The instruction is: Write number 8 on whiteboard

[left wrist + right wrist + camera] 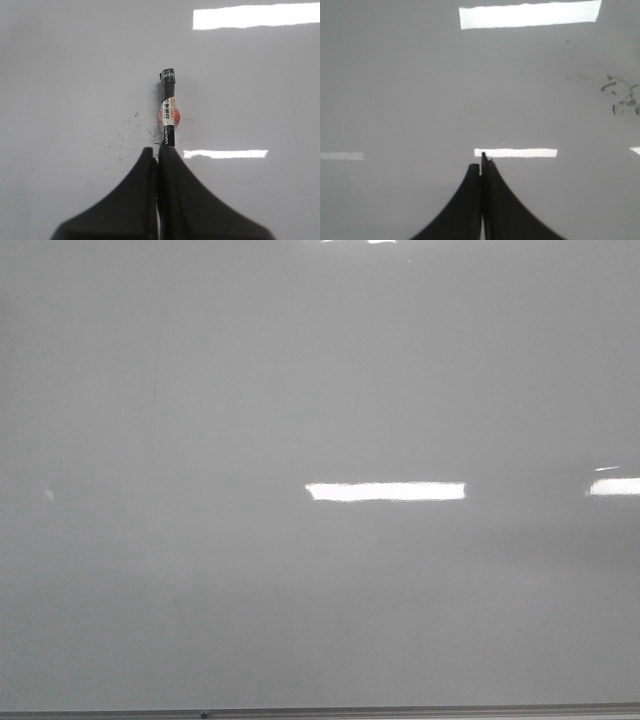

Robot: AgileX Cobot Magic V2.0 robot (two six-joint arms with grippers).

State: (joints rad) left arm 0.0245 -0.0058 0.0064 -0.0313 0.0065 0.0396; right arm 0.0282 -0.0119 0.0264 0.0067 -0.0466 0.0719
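Black pen (168, 107) is stuck upright on the whiteboard (320, 370), beyond the closed, empty left gripper. The right gripper (481, 167) is closed, nothing held.

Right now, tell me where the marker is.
In the left wrist view, the marker is stuck upright on the whiteboard, beyond the left gripper's empty, closed fingertips, over faint ink specks; the front view doesn't show it.

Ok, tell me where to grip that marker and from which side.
Grip the marker on its slim black barrel behind the label band, fingers on opposite sides, coming in from the front, straight toward the whiteboard.
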